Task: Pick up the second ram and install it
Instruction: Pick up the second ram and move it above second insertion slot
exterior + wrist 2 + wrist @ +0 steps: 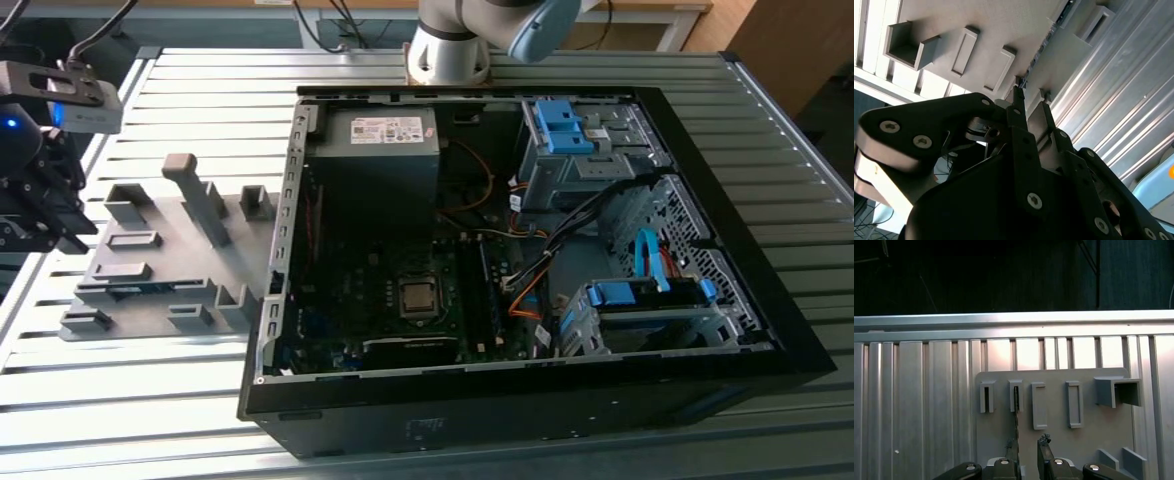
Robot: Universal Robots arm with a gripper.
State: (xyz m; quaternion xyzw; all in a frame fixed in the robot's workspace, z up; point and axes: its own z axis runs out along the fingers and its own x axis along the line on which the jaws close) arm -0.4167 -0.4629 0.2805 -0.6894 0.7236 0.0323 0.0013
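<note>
**A:** where's the second ram at?

**B:** on edge in a slot of the grey fixture, left side of the exterior view. The gripper is right by it, fingers apart, holding nothing. The stick looks lined up with one finger, so I'd centre it in the gap, then squeeze square.

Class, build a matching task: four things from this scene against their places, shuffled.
1 thin narrow circuit-board ram stick
2 grey plastic fixture plate
3 blue plastic drive-bay clips
4 black end effector

A inside the black computer case
B flat on the slatted metal table
C above the fixture plate
D on edge in the fixture plate

Pairs: 1-D, 2-B, 3-A, 4-C
</note>
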